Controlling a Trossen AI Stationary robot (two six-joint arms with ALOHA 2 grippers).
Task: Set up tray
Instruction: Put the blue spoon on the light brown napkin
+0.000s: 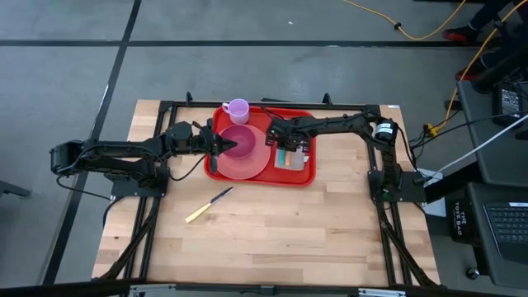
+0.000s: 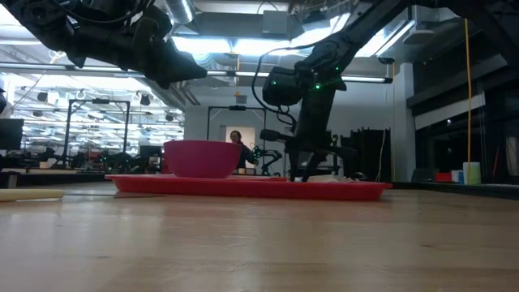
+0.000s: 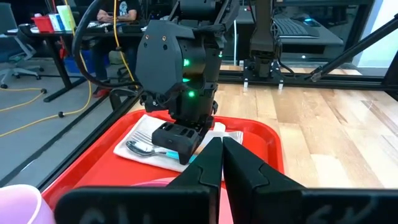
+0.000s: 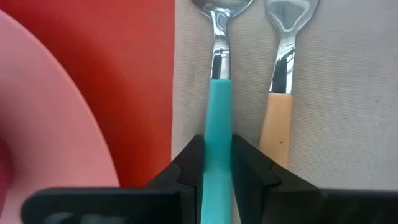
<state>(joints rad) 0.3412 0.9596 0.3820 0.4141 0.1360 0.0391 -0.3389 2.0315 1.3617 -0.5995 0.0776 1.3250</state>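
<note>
As I look straight down from above, I see the tray (image 1: 307,173) lying between my two arms at the far side of the table (image 1: 272,231). My left pincer (image 1: 228,146) hangs over the pink bowl (image 1: 241,143) sitting on the plate (image 1: 247,165), while my right pincer (image 1: 286,148) is down over the napkin (image 1: 290,158). A lilac cup (image 1: 238,109) stands in the tray's corner beyond the left pincer, and a yellow-handled knife (image 1: 207,205) lies on bare wood, well apart from both.

At table height, the tray (image 2: 243,187) lies flat with the bowl (image 2: 199,159) on it; the right pincer (image 2: 302,174) reaches down to its surface.

Past my left wrist, the left pincer (image 3: 222,163) has its fingers pressed together, holding nothing, with the right pincer (image 3: 180,144) just ahead over a spoon (image 3: 142,149).

Past my right wrist, the right pincer (image 4: 217,163) is narrowed onto the teal spoon handle (image 4: 218,115); an orange-handled utensil (image 4: 278,118) lies just beside it on the napkin (image 4: 348,93).
</note>
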